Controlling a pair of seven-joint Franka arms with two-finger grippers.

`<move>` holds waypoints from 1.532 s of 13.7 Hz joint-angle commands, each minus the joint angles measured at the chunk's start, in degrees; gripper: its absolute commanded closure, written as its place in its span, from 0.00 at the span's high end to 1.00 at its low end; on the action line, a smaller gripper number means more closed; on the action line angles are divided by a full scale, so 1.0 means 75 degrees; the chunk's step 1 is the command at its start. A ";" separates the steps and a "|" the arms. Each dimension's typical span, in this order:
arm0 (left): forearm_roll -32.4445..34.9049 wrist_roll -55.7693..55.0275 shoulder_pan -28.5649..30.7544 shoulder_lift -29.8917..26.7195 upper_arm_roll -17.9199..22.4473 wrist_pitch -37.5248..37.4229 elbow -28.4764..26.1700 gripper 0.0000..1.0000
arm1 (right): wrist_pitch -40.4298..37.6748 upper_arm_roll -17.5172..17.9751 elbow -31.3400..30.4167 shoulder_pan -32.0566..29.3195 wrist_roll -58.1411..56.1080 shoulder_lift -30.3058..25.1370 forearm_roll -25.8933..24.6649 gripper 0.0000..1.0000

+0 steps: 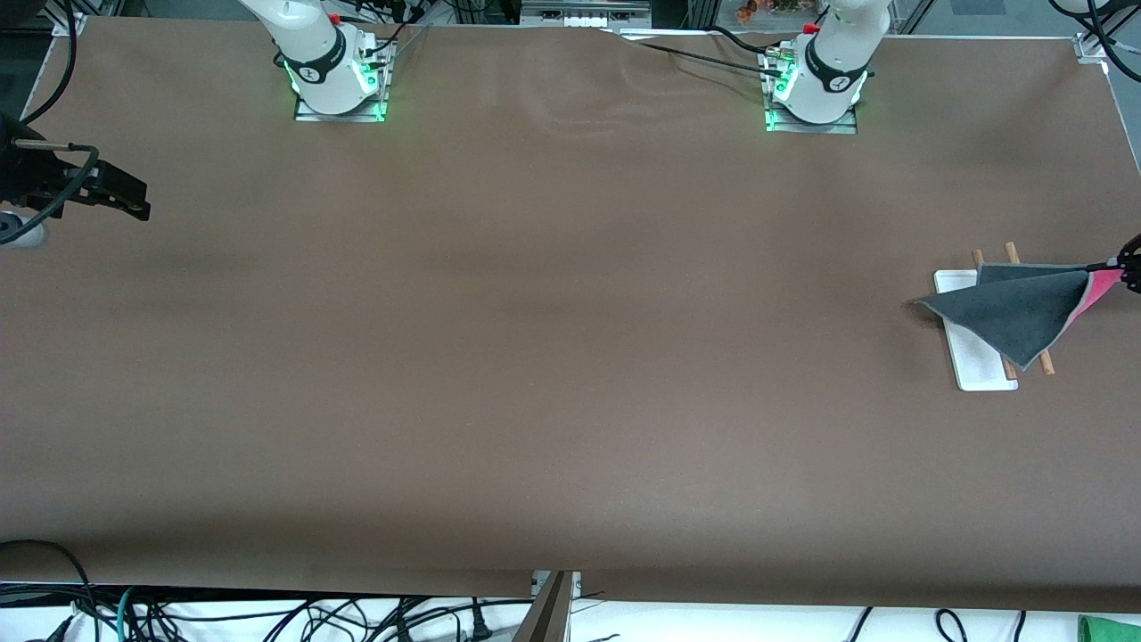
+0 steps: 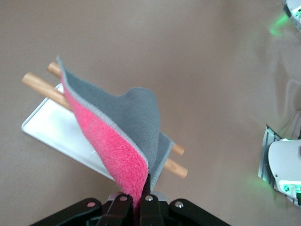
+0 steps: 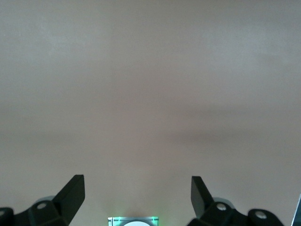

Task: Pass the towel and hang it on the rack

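Observation:
The rack point(image 1: 976, 364) stands at the left arm's end of the table, a white base with two brown rods point(image 1: 1012, 252). The towel point(image 1: 1016, 308) lies across the rods, grey face up, its pink face showing at the raised corner. My left gripper point(image 1: 1130, 267) is shut on that corner, just above the rack's outer side. In the left wrist view the towel point(image 2: 127, 132) rises from the rods point(image 2: 37, 84) and base point(image 2: 47, 127) into my left gripper point(image 2: 139, 197). My right gripper point(image 1: 129, 192) waits open over the right arm's end of the table, with nothing in it point(image 3: 136, 188).
Brown cloth covers the whole table point(image 1: 553, 357). Both arm bases point(image 1: 337, 80) point(image 1: 816, 89) stand along the edge farthest from the front camera. Cables hang below the near edge point(image 1: 267, 615).

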 commanded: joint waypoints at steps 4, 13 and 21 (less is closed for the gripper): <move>0.0163 0.0527 0.0239 0.0511 0.0046 0.0641 0.0270 0.19 | -0.0137 0.0067 -0.0013 -0.0124 -0.0374 -0.0021 0.0001 1.00; 0.0175 0.0212 0.0170 0.0337 0.0209 0.0795 0.0786 1.00 | -0.0032 0.0055 0.0000 -0.0112 -0.0350 0.0015 -0.0045 1.00; 0.1860 -0.3568 -0.1632 -0.0963 0.0198 0.0093 0.1196 1.00 | -0.0126 -0.0121 0.0000 -0.0136 -0.0362 0.0015 -0.0034 1.00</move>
